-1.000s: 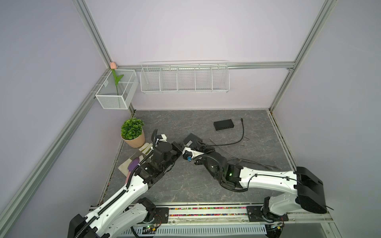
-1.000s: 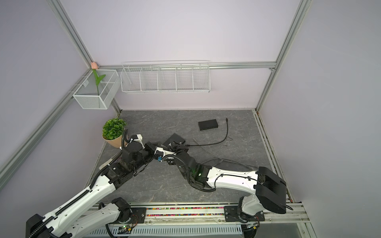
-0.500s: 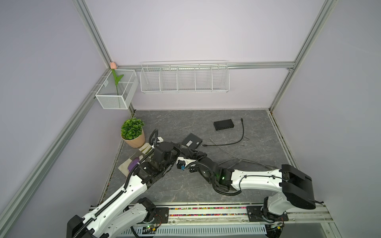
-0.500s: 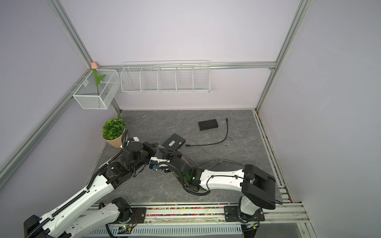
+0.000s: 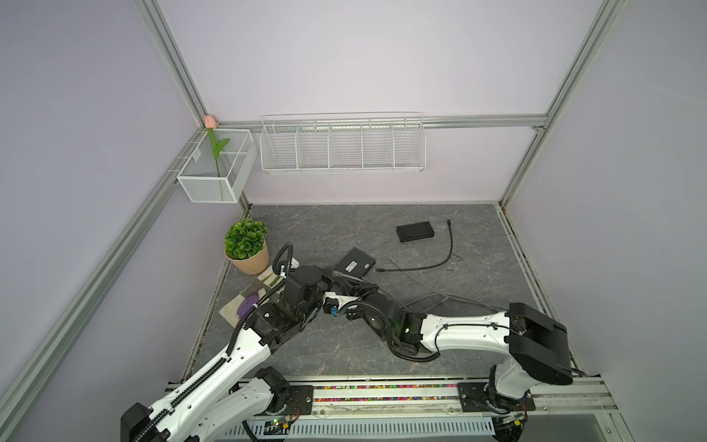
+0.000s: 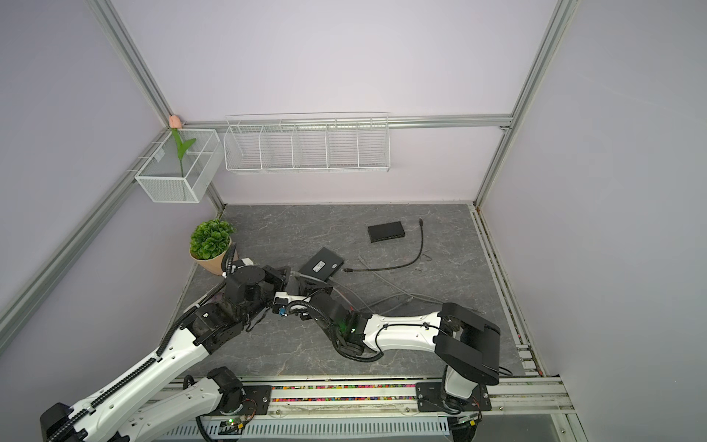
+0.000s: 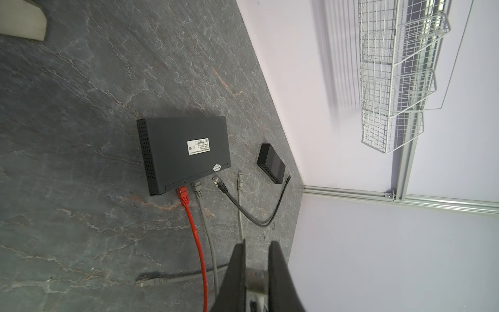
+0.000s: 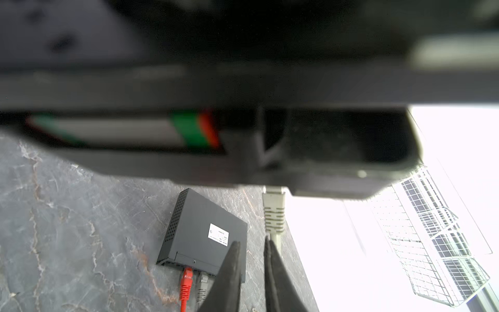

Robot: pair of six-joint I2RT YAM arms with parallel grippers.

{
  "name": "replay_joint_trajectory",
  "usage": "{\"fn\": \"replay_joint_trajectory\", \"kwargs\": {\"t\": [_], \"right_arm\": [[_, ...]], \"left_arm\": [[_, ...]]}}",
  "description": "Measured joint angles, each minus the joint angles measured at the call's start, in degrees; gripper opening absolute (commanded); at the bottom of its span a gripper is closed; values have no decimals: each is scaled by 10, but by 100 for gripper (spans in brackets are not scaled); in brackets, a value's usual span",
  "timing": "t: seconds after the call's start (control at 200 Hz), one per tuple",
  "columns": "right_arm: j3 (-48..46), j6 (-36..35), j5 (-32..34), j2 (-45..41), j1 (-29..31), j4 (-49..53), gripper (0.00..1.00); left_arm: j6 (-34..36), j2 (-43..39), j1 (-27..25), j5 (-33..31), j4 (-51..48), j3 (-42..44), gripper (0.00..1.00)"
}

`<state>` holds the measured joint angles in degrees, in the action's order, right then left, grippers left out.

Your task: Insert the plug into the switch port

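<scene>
The switch (image 7: pixel 186 151) is a dark grey box with a white label, lying on the stone-pattern table in both top views (image 5: pixel 355 262) (image 6: pixel 324 264). A red plug (image 7: pixel 183 193) and a grey one (image 7: pixel 196 187) sit in its ports. My left gripper (image 7: pixel 258 244) is shut on a grey plug (image 7: pixel 258 278), held above the table just in front of the switch. In the right wrist view that plug (image 8: pixel 274 213) hangs from the left gripper and runs behind one finger of my right gripper (image 8: pixel 251 241). The right jaws stand a narrow gap apart with nothing between them.
A second, small black box (image 5: pixel 415 232) lies farther back, with a loose black cable (image 5: pixel 440 256) beside it. Loose grey cables (image 5: pixel 428 298) trail on the right. A potted plant (image 5: pixel 246 247) and flat cards (image 5: pixel 245 302) are at the left. Wire baskets (image 5: pixel 342 143) hang on the wall.
My right arm has swung left and nearer, up against the left gripper, and its jaws have narrowed. The left gripper has kept its grip and hardly moved.
</scene>
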<state>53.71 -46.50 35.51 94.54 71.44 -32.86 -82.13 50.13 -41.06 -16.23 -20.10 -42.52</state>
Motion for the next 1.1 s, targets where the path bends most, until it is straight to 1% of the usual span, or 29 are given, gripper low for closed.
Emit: {"fn": "replay_joint_trajectory", "kwargs": {"t": [0.105,0.205,0.28,0.45,0.585,0.715,1.02,1.1], "right_arm": [[2,0,-2,0,-1,0,27],[2,0,-3,0,-1,0,35],[2,-1,-3,0,-1,-1,37],[4,-2,-3,2,-1,-1,37],[6,-2,-3,7,-1,-2,33],[7,-2,-3,11,-2,-9,32],[11,-2,-12,14,-1,-14,34],[7,-2,-16,10,-1,-18,37]], "left_arm": [[-3,-2,0,-5,-1,0,0],[-7,-3,-1,-7,-5,0,0],[-9,-3,-2,-9,-8,0,0],[-15,-2,-2,-10,-10,0,0],[-19,0,-2,-20,-13,0,0],[-23,1,-2,-28,-15,0,0],[-36,-15,-6,-40,-18,4,0],[-35,-23,-11,-41,-25,3,0]]}}
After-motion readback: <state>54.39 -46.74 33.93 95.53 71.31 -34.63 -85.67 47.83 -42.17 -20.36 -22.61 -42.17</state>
